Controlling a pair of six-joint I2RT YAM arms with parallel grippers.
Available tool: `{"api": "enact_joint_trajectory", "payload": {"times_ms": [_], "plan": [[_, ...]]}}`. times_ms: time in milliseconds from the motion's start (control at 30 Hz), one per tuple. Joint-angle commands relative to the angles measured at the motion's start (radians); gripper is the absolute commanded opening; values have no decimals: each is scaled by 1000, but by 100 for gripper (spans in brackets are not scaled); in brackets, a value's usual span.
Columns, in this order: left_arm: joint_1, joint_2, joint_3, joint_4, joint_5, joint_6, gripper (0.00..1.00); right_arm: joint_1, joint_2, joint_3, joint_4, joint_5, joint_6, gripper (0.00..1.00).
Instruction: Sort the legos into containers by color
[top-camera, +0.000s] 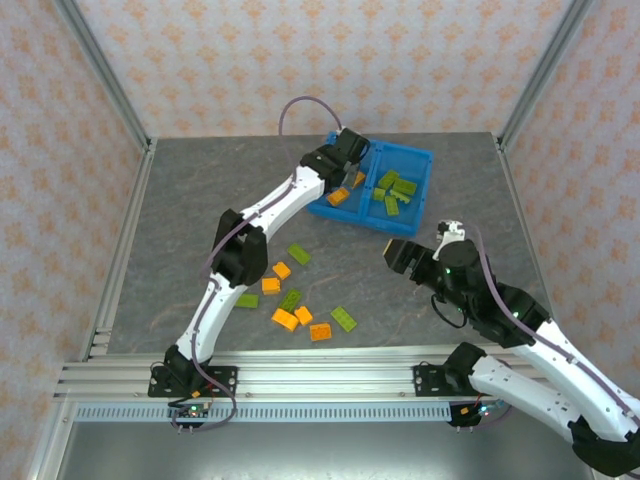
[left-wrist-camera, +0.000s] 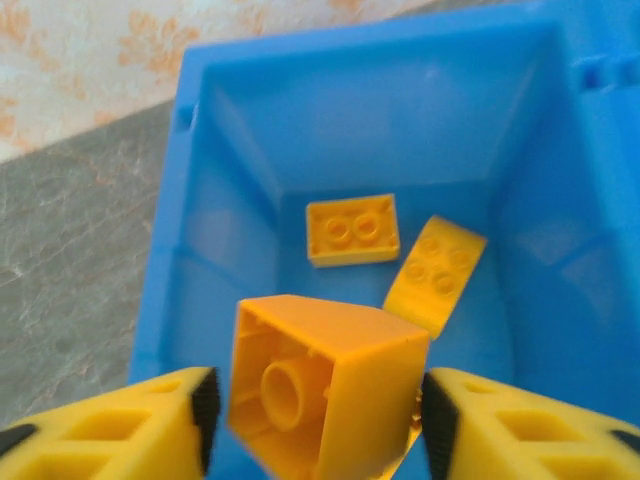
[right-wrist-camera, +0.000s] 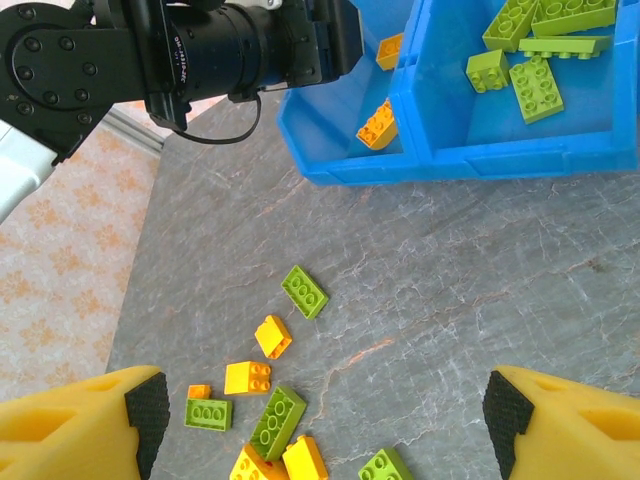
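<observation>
Top external: grey table (top-camera: 170, 220) carried a blue bin (top-camera: 422, 160) toward its far side. Left end effector (left-wrist-camera: 318, 405) hung over the bin's left compartment, jaws parted, with a tilted orange brick (left-wrist-camera: 330, 375) loose between the pads and three orange legos (left-wrist-camera: 352, 228) below. Right end effector (right-wrist-camera: 320, 415) stood wide and released above mixed legos (right-wrist-camera: 265, 420) on the table. Right compartment held green legos (top-camera: 393, 188).

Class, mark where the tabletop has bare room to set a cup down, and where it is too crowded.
Free: the grey table left of the left arm, and the strip right of the blue bin. Crowded: the loose bricks near the front edge, between the two arms.
</observation>
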Motion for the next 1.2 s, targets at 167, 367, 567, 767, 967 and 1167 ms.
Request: {"api": "enact_joint_trajectory", "payload": {"times_ms": [167,367,567,767,967,1167], "plan": [[-9,-135,-11,-50,48,-21,68,5,2,-20,25,7,28,84],[-44,-494,-388,79,133,-36,69,5,42,-23,19,-8,10,84],[-53,-1003,-891,199,294,-50,78,6,208,-37,30,-204,-85,84],[-54,-1425,-1133,-29,469,174,98,135,354,-80,-14,-284,-149,83],[-54,-1693,-1324,-346,914,731,100,235,503,-115,30,-226,-148,78],[-55,-1870,-1512,-241,900,796,100,344,737,-48,31,-174,-192,74]]}}
